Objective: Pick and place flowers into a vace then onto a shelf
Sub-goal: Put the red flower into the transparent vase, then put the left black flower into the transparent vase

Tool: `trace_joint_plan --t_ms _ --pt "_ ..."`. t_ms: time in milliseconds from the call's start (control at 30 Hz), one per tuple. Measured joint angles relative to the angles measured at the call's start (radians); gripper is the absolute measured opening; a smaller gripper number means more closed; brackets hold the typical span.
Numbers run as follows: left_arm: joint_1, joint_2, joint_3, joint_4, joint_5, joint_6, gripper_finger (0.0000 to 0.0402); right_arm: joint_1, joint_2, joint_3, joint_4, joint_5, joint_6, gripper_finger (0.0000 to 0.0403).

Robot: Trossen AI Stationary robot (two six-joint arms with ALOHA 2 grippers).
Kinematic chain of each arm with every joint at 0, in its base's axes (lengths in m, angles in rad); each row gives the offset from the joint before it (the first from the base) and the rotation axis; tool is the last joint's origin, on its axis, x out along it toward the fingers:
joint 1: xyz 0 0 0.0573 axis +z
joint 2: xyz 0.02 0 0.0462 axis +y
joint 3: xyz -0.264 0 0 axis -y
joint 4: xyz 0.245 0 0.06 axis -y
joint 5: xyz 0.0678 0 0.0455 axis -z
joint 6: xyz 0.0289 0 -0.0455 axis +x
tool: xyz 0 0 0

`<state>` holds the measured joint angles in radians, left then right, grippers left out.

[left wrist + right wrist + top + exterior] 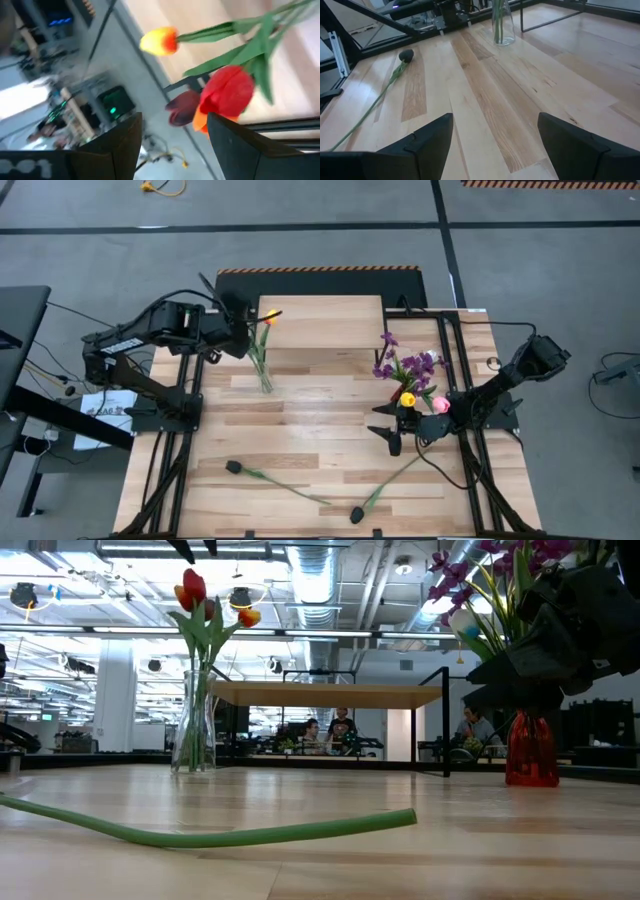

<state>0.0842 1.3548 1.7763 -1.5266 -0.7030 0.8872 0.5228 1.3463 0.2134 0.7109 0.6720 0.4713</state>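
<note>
A clear glass vase stands on the table in front of the shelf. It holds a red tulip, a yellow-orange one and a dark one. My left gripper hovers open just above these heads, touching none. A red vase with purple sprigs and yellow and pink heads stands on the right side. My right gripper is open beside it, low over the table. Two black tulips lie on the near part.
The shelf's thin black legs stand behind the clear vase. One green stem lies across the near table, and a black head lies ahead of my right gripper. People sit in the room behind.
</note>
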Motion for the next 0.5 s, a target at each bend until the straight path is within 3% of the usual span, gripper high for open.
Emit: trace_joint_plan --t_ms 300,500 --pt "-0.142 -0.023 0.024 0.044 -0.14 -0.049 0.0214 0.0 0.0 0.0 0.002 0.0 0.0 0.0286" --pt "-0.24 -0.023 0.047 0.042 -0.09 -0.518 0.0214 0.0 0.0 0.0 0.011 0.0 0.0 0.0286"
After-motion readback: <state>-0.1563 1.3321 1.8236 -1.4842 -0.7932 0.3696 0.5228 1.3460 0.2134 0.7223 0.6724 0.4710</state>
